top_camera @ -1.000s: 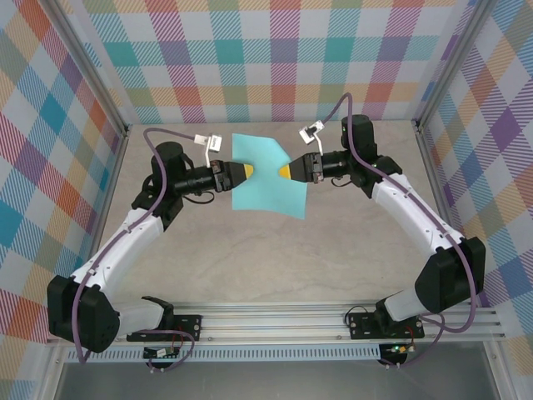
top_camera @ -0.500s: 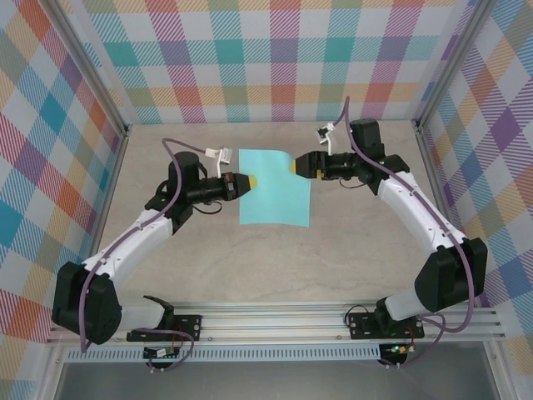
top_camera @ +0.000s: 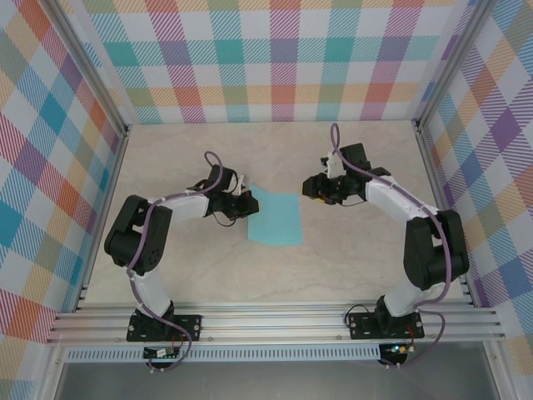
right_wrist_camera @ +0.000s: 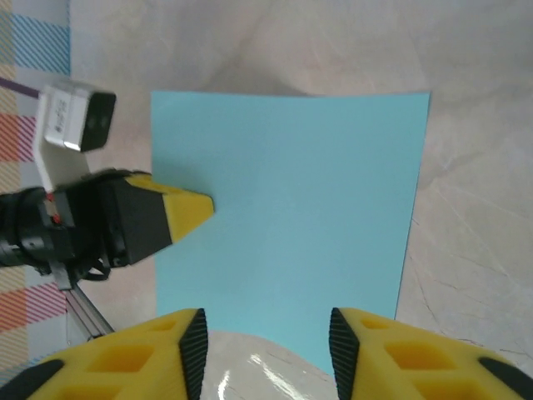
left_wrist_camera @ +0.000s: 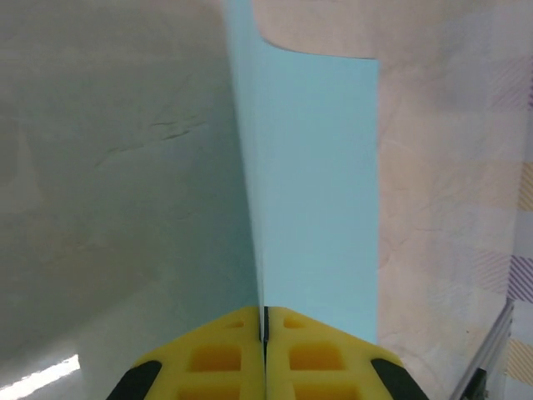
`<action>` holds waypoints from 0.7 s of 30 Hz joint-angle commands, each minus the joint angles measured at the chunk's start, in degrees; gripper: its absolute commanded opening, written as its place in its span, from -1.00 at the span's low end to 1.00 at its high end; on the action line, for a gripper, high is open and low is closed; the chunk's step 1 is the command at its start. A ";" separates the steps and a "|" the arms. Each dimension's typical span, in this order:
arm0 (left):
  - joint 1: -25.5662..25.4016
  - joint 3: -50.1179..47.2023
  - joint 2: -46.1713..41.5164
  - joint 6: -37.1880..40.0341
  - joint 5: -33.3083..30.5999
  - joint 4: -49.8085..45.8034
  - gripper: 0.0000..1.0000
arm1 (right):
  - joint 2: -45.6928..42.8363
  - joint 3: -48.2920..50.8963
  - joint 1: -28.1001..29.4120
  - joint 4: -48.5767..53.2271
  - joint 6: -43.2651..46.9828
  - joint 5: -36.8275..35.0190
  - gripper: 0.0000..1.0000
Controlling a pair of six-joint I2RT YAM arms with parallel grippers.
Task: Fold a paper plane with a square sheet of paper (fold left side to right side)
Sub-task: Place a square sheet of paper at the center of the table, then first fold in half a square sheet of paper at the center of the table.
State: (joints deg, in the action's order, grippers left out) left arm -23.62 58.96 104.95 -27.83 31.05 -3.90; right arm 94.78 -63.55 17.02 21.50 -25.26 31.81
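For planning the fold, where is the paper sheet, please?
Top view: the turquoise paper sheet sits centrally on the table, left edge pinched by the left claw, right claw beside its far-right corner.

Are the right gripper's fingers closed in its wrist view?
No: the right gripper stands open, the square sheet of paper showing between its yellow tips.

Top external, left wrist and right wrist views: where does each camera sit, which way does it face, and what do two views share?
Top external: above and behind the bases, looking down at the table, left arm, right arm and turquoise sheet.
Left wrist: on the left arm, looking along the shut left jaws, which pinch the sheet's edge.
Right wrist: on the right arm, looking past the open right jaws onto the sheet.
Shared: top external and right wrist both show the left jaws.
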 commanded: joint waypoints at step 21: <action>-2.33 4.20 -2.04 -8.16 8.73 0.86 -0.12 | 17.40 -1.05 5.21 -4.12 -6.65 -3.97 -0.30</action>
State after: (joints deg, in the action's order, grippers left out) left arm -24.18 60.97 105.16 -32.25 35.40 -5.93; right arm 111.20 -64.40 22.02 16.49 -31.31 29.74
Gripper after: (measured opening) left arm 0.435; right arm 0.351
